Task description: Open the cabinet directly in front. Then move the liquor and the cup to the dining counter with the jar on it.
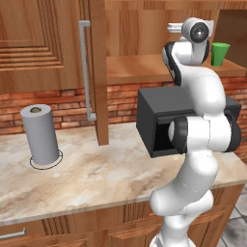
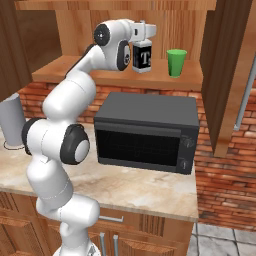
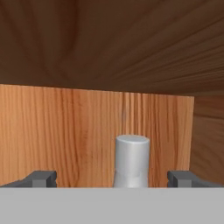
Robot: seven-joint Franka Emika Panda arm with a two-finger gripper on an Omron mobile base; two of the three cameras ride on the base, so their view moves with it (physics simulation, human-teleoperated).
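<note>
1. Brick wall runs behind a marble worktop [image 1: 96,169] under the brown wooden cabinet [image 2: 125,12], whose doors stand open with long silver bar handles [image 1: 86,67].
2. Up inside the cabinet, the gripper [image 3: 112,178] is level with the top of the liquor [image 2: 142,57]; its jaws stand wide apart and hold nothing.
3. From the hand view, the bottle's pale cap rises between the two dark fingertips [image 3: 41,178], with a clear gap to each, and the cabinet's back panel is straight ahead.
4. Seen from the right base view, the liquor stands on the shelf just below the hand, black label with a white "T" mark facing out.
5. On the same shelf, the green cup [image 2: 176,62] stands upright to the right of the gripper, apart from the bottle.
6. Below the gripper, a black microwave [image 2: 145,132] sits on the worktop.
7. Far down to the gripper's left, a grey paper-towel roll [image 1: 41,135] stands upright on the worktop.
</note>
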